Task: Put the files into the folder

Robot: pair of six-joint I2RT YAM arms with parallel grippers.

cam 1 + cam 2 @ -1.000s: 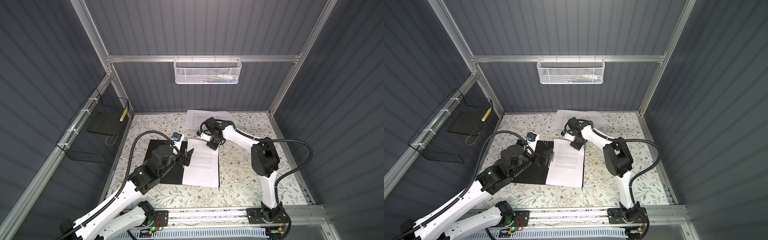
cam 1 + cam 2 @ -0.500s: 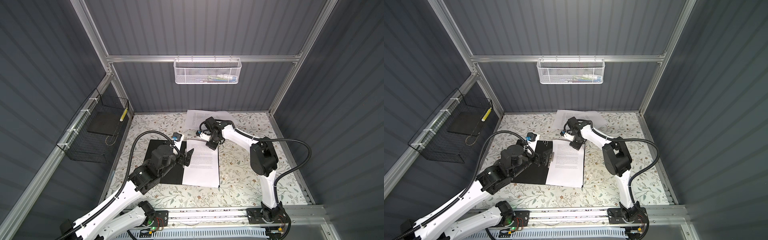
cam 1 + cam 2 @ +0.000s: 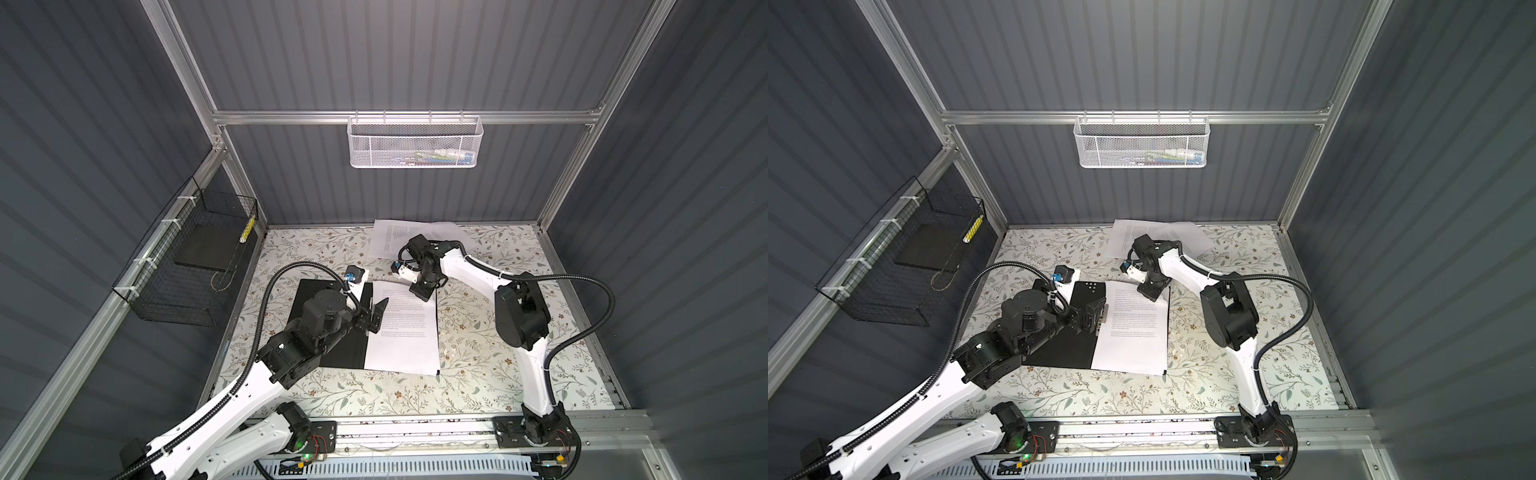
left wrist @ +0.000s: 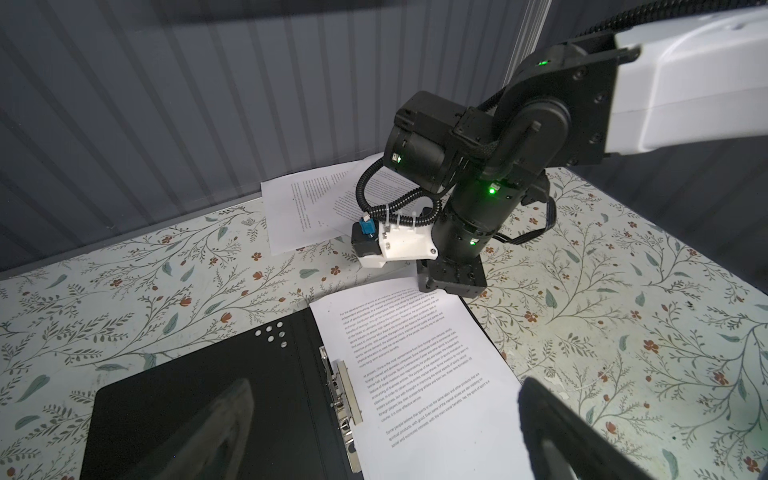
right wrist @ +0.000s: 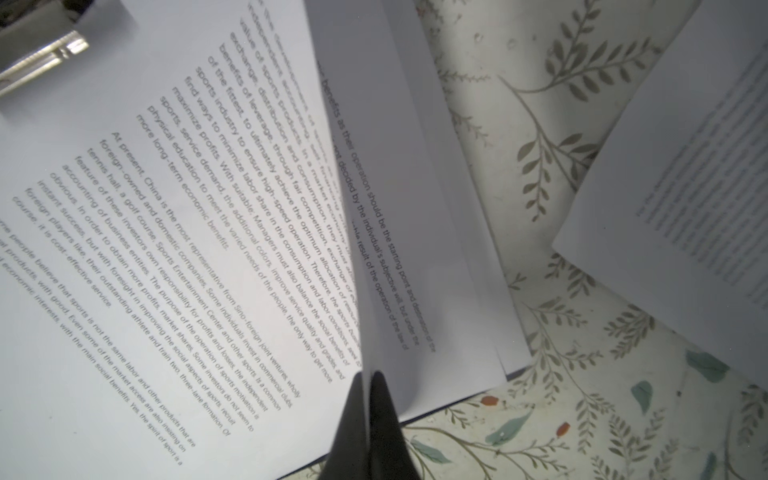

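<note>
The folder [image 3: 347,353] [image 3: 1067,353] lies open on the floral table, black inside up, its metal spine clip [image 4: 345,395] showing. A stack of the files [image 3: 405,340] [image 3: 1133,345] [image 4: 432,382] rests on its right half. My right gripper [image 3: 424,291] [image 3: 1152,291] [image 5: 370,379] is shut on the far edge of the top sheet [image 5: 166,291], which curls up off the sheet below. My left gripper [image 3: 378,315] [image 3: 1096,318] [image 4: 386,384] hovers open above the clip, touching nothing. More files [image 3: 390,241] [image 3: 1129,237] [image 4: 299,208] [image 5: 685,187] lie loose by the back wall.
A white mesh basket [image 3: 415,143] hangs on the back wall. A black wire basket [image 3: 187,266] is fixed to the left wall. Aluminium frame posts stand at the back corners, and a rail [image 3: 415,426] runs along the table's front edge.
The right arm's elbow has shifted very slightly to the left. The grippers, the folder and the sheets stand as before.
</note>
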